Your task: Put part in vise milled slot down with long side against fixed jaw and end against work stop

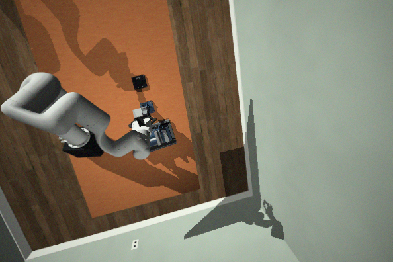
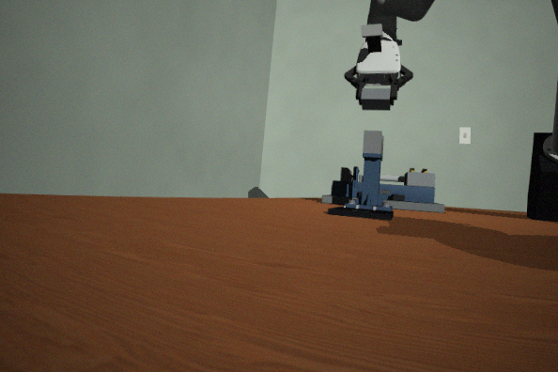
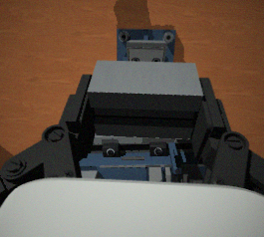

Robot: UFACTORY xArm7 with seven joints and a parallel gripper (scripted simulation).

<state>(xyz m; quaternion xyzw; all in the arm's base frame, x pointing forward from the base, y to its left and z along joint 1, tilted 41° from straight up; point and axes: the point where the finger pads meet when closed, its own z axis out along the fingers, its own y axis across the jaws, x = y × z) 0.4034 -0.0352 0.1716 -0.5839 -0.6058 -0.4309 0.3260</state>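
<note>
High over the orange desk [image 2: 188, 282], my end effector [image 2: 377, 99] is clenched on the one grey part [image 2: 376, 98], well above the V-block [image 2: 372, 162]. One vise [image 2: 413, 193] sits just behind; one dark infeed plate [image 1: 139, 83] lies apart, open desk around it.
</note>
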